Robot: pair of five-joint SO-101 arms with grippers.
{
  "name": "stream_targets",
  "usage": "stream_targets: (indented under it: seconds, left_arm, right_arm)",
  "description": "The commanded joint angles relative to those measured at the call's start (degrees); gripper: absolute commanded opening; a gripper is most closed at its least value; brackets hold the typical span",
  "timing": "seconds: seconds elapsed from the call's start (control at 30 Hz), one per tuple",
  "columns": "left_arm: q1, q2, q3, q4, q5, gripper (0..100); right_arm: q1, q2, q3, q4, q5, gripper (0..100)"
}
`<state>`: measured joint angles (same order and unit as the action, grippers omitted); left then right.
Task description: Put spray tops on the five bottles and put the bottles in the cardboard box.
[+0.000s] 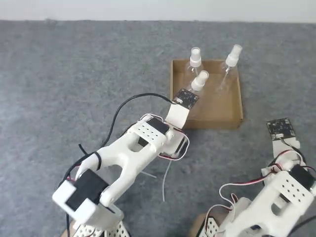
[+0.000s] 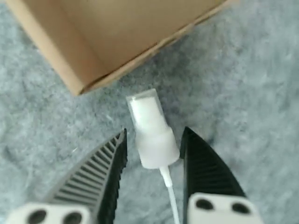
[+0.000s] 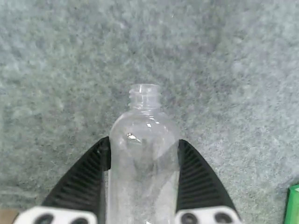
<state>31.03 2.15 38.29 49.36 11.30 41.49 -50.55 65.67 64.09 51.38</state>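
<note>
The cardboard box (image 1: 217, 122) sits on the grey, carpet-covered tabletop (image 1: 74, 74), toward the far right. Three clear bottles stand upright in it, each with a white spray top on: the back-left bottle (image 1: 194, 63), the back-right bottle (image 1: 228, 66) and the front bottle (image 1: 197, 85), which is in the box's left half.

The left arm (image 1: 133, 153) has its wrist at the box's near left corner. The left wrist view shows the left end effector (image 2: 155, 132) just outside that corner of the box (image 2: 60, 56). Its jaws are apart, one on each side of a loose spray top (image 2: 152, 135). One jaw is close against the collar, and a strip of grey shows between the other jaw and the collar. The top's thin tube runs back between the jaws. The top lies on the tabletop.

The right arm (image 1: 276, 197) is at the near right, well apart from the box. The right end effector (image 3: 144, 141) is clamped on an uncapped bottle (image 3: 145, 158), with a jaw pressed against each side of its body. The open threaded neck points away from the wrist. The bottle is plain clear plastic.

Each wrist carries a small circuit board (image 1: 185, 98), and the markings on it are too small to read. A green thing (image 3: 293, 205) sits at the edge of the right wrist view, too cut off to identify.
</note>
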Motion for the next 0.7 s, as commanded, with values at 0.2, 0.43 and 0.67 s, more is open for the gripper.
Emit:
stream_targets:
  seconds: [0.2,0.43,0.67]
  left_arm:
    - [-1.1,-1.1,-2.2,2.6,0.6,3]
    - [-9.1,-1.1,-2.6,6.0,-4.3,3]
    - [-19.6,-1.1,-4.1,5.5,-7.1,3]
  right_arm:
    - [0.4,-2.2,-0.4,-0.5,1.1,0.7]
    - [0.4,-2.2,-0.4,-0.5,1.1,0.7]
    - [0.4,-2.2,-0.4,-0.5,1.1,0.7]
